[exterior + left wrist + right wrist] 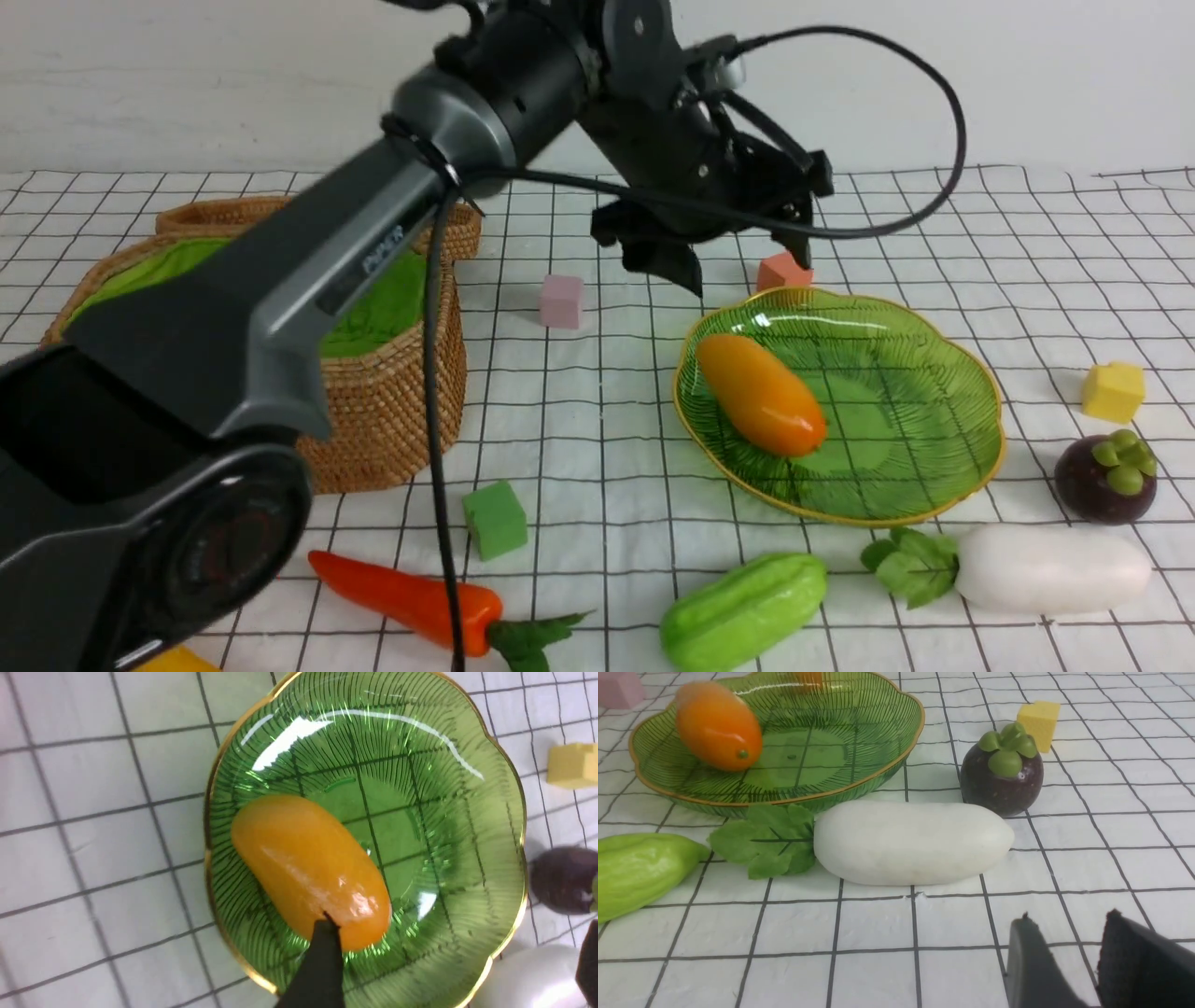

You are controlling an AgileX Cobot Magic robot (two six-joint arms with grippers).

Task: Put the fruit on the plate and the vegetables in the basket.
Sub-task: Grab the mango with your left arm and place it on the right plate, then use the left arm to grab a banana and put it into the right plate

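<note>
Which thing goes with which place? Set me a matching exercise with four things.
1. Orange glossy mango
2. Dark purple round mangosteen
3. Orange-red tapering carrot
4. Pink cube

A. On the grid-patterned cloth, nearest the yellow cube
B. Inside the translucent green glass dish
C. Between the brown wicker basket and the dish
D. On the cloth, its green top pointing toward the light-green gourd

Pairs: 1-B, 2-A, 3-D, 4-C
</note>
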